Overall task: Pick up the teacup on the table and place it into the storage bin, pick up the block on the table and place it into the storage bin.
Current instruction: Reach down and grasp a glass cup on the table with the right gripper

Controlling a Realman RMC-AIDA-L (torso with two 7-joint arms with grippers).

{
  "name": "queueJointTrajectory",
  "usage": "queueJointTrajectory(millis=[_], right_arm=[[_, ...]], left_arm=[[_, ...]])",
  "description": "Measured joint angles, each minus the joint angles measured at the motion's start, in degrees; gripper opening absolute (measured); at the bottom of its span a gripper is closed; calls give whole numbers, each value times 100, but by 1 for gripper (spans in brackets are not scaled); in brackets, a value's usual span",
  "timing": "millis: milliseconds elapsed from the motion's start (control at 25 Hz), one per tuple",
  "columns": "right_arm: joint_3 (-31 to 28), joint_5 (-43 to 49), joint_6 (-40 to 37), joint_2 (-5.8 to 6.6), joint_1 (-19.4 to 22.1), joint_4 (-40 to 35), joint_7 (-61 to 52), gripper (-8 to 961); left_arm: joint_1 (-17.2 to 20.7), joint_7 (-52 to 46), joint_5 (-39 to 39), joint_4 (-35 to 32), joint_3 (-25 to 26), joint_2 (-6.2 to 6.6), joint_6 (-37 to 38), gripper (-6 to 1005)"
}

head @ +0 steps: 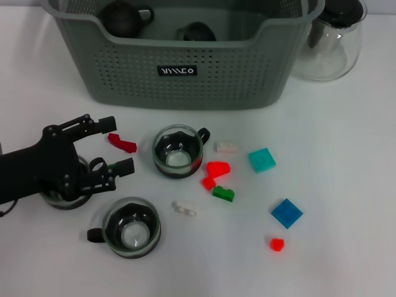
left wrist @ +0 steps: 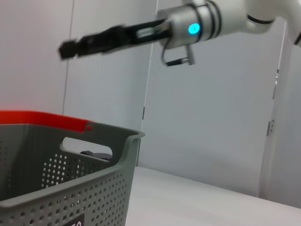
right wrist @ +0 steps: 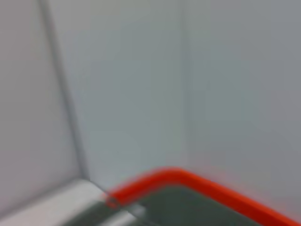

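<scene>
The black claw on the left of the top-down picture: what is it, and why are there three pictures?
It is the robot's left pincer, open, reaching over a glass teacup on the left of the table. That picture comes from a camera on the robot's head, looking down. The other two come from cameras on its wrists. The left wrist one shows the storage bin from the side and the right pincer raised in the air. The right wrist one shows mostly wall.

On the white table stand two more teacups, with small blocks scattered near them: red, green, teal and blue. A glass pitcher stands beside the bin. As far as I can see, nothing is held.
</scene>
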State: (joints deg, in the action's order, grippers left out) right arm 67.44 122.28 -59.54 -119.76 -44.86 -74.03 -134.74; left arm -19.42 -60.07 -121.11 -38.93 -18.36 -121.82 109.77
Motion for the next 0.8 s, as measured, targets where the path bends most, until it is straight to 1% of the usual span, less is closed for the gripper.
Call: queueJointTrajectory(millis=[40,120,200,320,360,440,560,640,760,800], right_arm=[[-91,-382,-231,-2,206,-171,384,613],[-302,-1340,-848,-2,723,-512,1292,612],[-607,-2217,-1653,35,1225,-641,2070,612],[-1042,-2785,-2770,89,1780,-720,2771,610],[-1117,-2777,-3127,96,1905,-779,2924,610],[-1232,-2458,-3713,103,2133,-1002,3159,609],[-1243,-1838,-4223,39,2258,-1464,3170,608],[-1070,-1291,-4427,-9,2164,-1708,2990,607],[-605,-465,-4534,-29,1823,-1808,2592,606],[-380,-132,-4538,-32,1643,-1793,2412,606]], left_arm=[[4,1,0,0,1,0,1,843],[19,4,0,0,1,0,1,843],[34,9,-1,0,19,1,0,843],[47,10,0,0,109,18,-1,843],[47,11,0,-1,121,25,-1,843],[51,4,-9,-21,143,45,1,843],[89,-21,-94,-89,147,71,40,843],[143,-28,-248,-196,151,78,157,843],[204,-35,-473,-340,154,83,386,844],[241,-36,-500,-367,153,79,419,844]])
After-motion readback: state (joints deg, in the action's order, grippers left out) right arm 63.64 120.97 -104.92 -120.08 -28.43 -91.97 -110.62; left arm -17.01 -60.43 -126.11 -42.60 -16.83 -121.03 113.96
